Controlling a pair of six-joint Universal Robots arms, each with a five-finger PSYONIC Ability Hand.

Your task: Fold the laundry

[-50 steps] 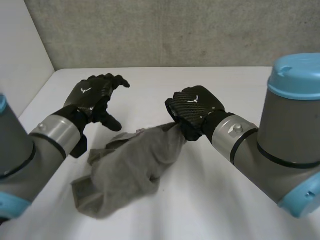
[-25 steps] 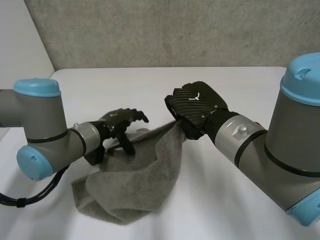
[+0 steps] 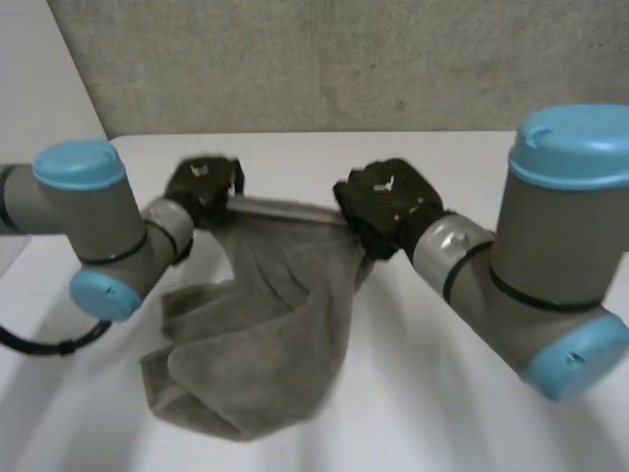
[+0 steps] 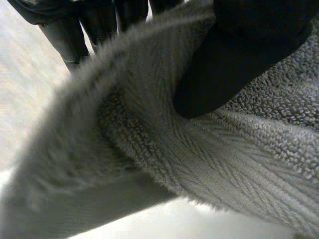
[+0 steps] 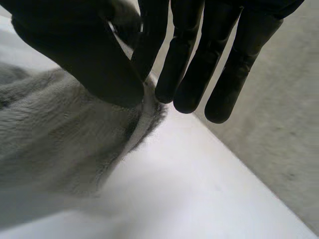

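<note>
A grey towel (image 3: 265, 324) hangs between my two hands above the white table (image 3: 462, 413), its lower part bunched on the table. My left hand (image 3: 201, 189) is shut on the towel's top edge at one end; in the left wrist view the thumb (image 4: 234, 59) presses the towel (image 4: 209, 164) against the fingers (image 4: 65, 35). My right hand (image 3: 385, 205) is shut on the other end of that edge; in the right wrist view the thumb (image 5: 84, 55) and a finger pinch the towel's (image 5: 60, 139) border. The edge between the hands is pulled taut.
A grey wall (image 3: 324, 59) runs behind the table's far edge, and a white panel (image 3: 39, 108) stands at the left. Bare tabletop (image 5: 199, 199) lies under and beyond my right hand's fingertips.
My left hand came in from the left, closed on the towel's top edge and lifted it. The edge now stretches straight between both hands. The right hand kept its grip.
</note>
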